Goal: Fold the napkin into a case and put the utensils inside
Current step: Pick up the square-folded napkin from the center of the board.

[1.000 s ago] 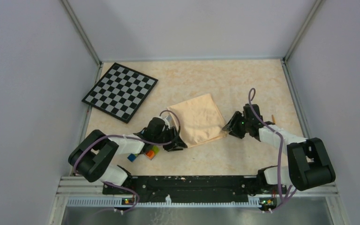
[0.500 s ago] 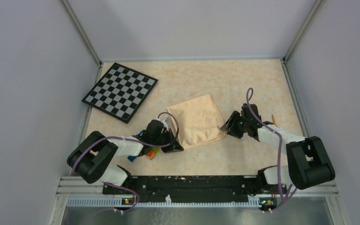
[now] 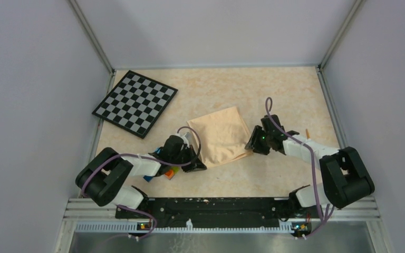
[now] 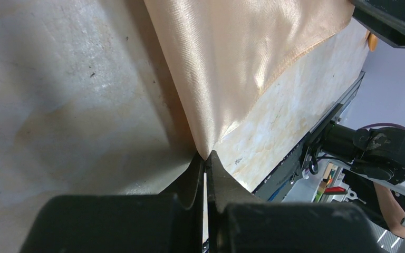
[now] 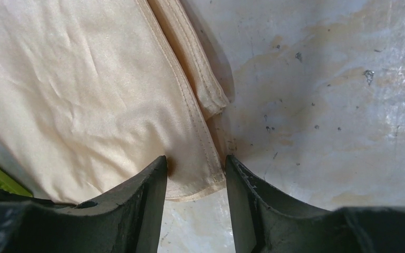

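One napkin (image 4: pixel 232 63) corner hides inside left claw (image 4: pixel 205 161).

No legible txt, seemingly.

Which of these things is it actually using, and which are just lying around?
For the job: napkin; left gripper pinching its corner; right gripper open astride another corner.
Just lying about: checkerboard; coloured toy bricks; slim orange piece, likely a utensil.
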`<state>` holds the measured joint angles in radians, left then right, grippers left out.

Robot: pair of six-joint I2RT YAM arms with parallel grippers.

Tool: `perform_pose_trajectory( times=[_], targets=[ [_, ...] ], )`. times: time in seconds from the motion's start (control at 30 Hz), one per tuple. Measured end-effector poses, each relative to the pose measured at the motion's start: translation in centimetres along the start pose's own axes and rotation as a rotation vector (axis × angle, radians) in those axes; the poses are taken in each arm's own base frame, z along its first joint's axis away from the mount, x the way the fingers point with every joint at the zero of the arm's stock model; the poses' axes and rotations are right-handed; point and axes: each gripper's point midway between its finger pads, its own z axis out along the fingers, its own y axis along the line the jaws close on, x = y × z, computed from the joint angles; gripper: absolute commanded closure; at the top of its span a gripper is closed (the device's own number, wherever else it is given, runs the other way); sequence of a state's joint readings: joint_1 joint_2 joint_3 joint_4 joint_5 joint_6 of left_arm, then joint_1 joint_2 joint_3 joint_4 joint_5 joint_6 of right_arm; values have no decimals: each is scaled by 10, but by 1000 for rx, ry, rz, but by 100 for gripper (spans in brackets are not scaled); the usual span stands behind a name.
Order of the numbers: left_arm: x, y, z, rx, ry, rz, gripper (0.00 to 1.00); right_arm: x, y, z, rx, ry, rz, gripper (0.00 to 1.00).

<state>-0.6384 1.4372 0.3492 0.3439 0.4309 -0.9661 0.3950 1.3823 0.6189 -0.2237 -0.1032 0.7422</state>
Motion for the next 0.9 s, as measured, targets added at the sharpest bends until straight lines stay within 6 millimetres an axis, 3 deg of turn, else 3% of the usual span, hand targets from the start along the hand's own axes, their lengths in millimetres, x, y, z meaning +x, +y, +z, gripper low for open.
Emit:
perform_pose_trajectory(
  times=[0.17,0.33,0.5,0.9],
  targets=[
    [0,0,0,1,0,1,100,6,-3,-6,31,16,40,39],
    [1,0,0,6,-1,3,100,9,-14,-12,167,49,150,48],
    [1,0,0,14,-2,6,100,11,-28,-14,381,103,265,47],
    [4,-2,1,41,8,11,100,9,-5,-20,497,73,364,50]
  ],
)
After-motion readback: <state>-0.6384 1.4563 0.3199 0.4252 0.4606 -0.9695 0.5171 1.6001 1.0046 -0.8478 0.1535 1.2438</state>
